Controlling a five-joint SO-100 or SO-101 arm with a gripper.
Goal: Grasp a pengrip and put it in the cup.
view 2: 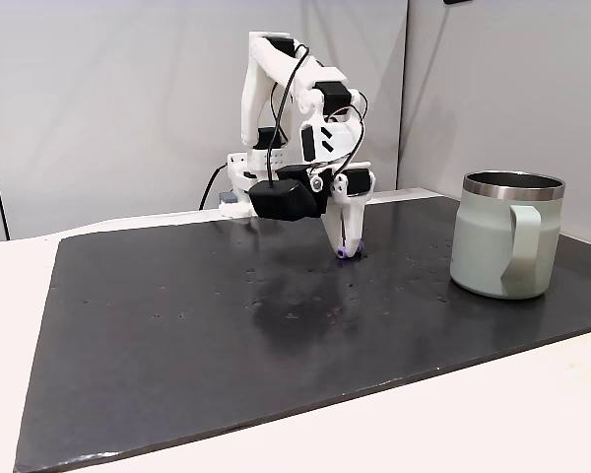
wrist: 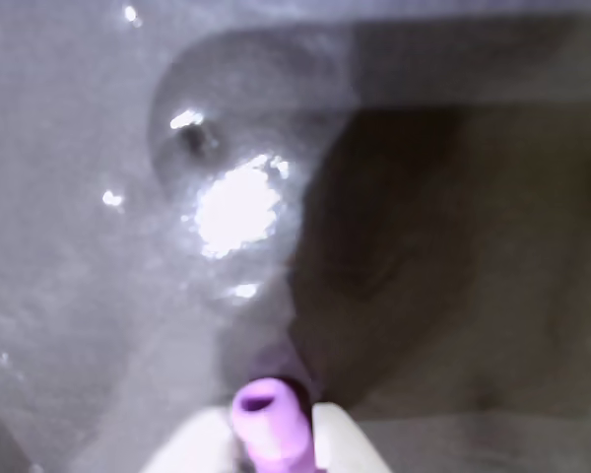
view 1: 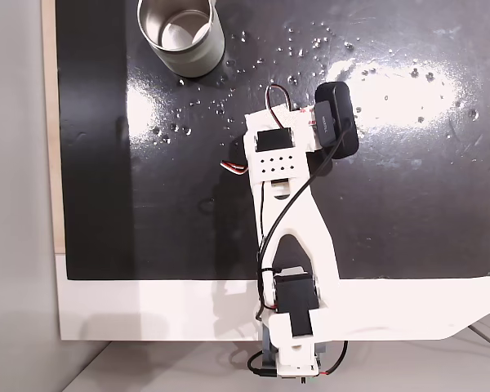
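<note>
Wrist view: the hand [wrist: 272, 445] has its two white fingers [wrist: 341, 441] closed on one pengrip [wrist: 266, 424], a purple tube clamped between the tips, its long axis running along the fingers and its open end facing up toward the camera. In a fixed view the hand [view 2: 345, 252] points down, the pengrip [view 2: 344, 254] at the mat surface. One cup [view 2: 502, 236] stands well apart on the table [view 2: 492, 414].
</note>
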